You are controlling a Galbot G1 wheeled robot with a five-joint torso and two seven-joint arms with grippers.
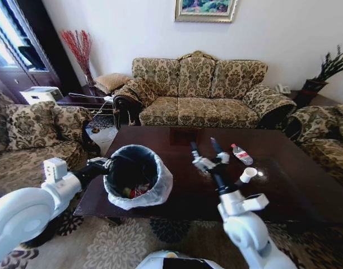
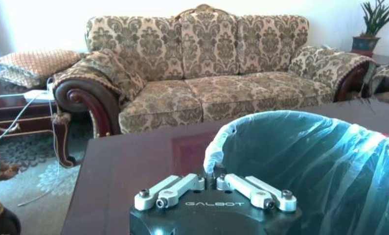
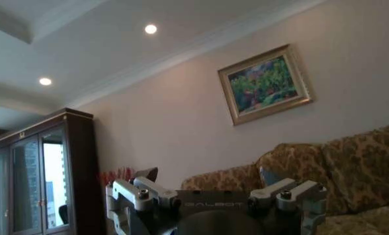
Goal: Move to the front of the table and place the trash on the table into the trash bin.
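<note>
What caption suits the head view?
Left gripper holds the trash bin on the table; right gripper open above.

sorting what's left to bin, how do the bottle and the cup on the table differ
The bottle is clear plastic with a red cap and a red-and-white label; the cup is plain white. The bottle is long and slim, the cup short and stubby. The bottle lies farther from the robot, toward the sofa; the cup stands nearer, just right of the right gripper. The bottle lies tipped over and the cup stands upright on the table, outside the bin.
</note>
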